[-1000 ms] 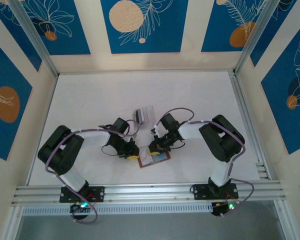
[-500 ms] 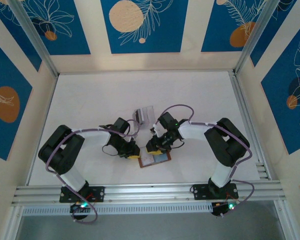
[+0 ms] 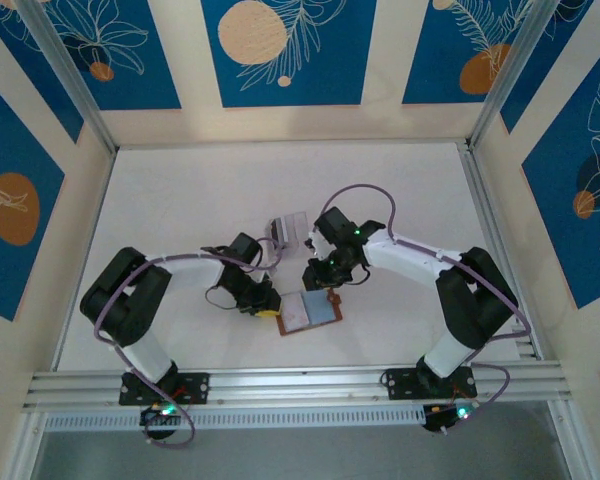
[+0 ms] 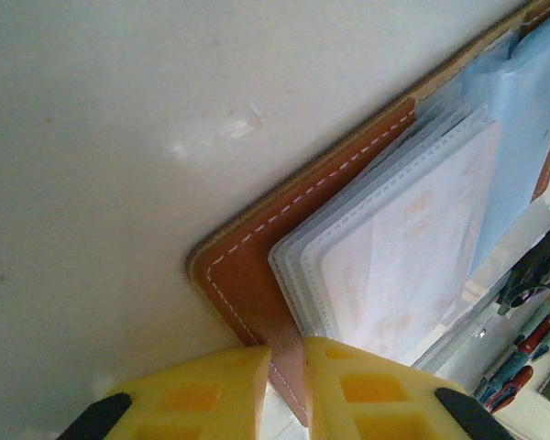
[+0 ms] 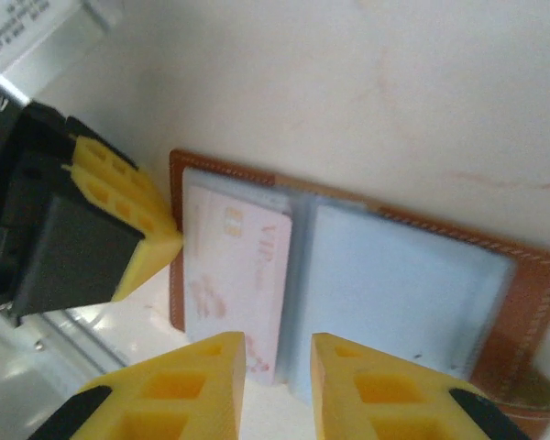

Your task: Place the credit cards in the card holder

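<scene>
The card holder (image 3: pixel 309 312), a brown leather wallet, lies open on the table with bluish-grey pockets up. A pale credit card (image 5: pixel 234 275) printed "VIP" sits in its left pocket, also seen through the sleeve in the left wrist view (image 4: pixel 412 238). My left gripper (image 4: pixel 287 367) is shut on the wallet's brown left edge (image 4: pixel 247 275); from above it is at the wallet's left side (image 3: pixel 270 310). My right gripper (image 5: pixel 279 371) hovers over the wallet's far side (image 3: pixel 317 276), jaws a little apart with nothing between them.
A clear slotted stand (image 3: pixel 288 229) stands just behind the wallet, between the two wrists. The left gripper's yellow finger (image 5: pixel 128 211) shows beside the wallet in the right wrist view. An aluminium rail (image 3: pixel 300 382) runs along the table's near edge.
The right gripper has pulled back off the wallet toward the far side, leaving the open wallet uncovered. The left gripper has kept its hold on the wallet's edge.
</scene>
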Controlling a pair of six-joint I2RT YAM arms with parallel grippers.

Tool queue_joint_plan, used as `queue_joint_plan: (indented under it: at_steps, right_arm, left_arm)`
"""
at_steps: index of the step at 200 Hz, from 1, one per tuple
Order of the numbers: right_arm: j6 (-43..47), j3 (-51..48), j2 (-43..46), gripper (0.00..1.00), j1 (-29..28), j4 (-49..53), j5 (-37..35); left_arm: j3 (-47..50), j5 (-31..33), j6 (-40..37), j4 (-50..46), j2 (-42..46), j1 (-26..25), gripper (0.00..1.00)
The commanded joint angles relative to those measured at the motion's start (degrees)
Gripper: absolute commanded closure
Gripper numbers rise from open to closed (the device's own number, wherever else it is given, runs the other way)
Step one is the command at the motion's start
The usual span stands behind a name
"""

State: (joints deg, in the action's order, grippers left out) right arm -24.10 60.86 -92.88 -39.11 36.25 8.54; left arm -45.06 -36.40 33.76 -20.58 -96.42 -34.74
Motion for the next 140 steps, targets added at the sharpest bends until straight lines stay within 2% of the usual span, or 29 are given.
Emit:
queue_joint_plan:
  at_steps: [1, 88, 140]
  right_arm:
    - [3.7, 2.8, -2.0, 0.70, -1.0, 6.4, -7.9]
    - [4.0, 4.2, -9.9, 0.66, -6.1, 7.0, -18.3]
    - [-0.2, 0.7, -13.1, 0.67, -8.7, 4.3, -20.2]
  left_arm:
    - [-1.2, 5.5, -2.2, -0.2, -1.9, -0.3, 0.80]
    - [-1.4, 5.5, -2.4, -0.6, -2.1, -0.3, 0.80]
    - [-1.3, 5.4, -2.2, -0.3, -2.1, -0.3, 0.80]
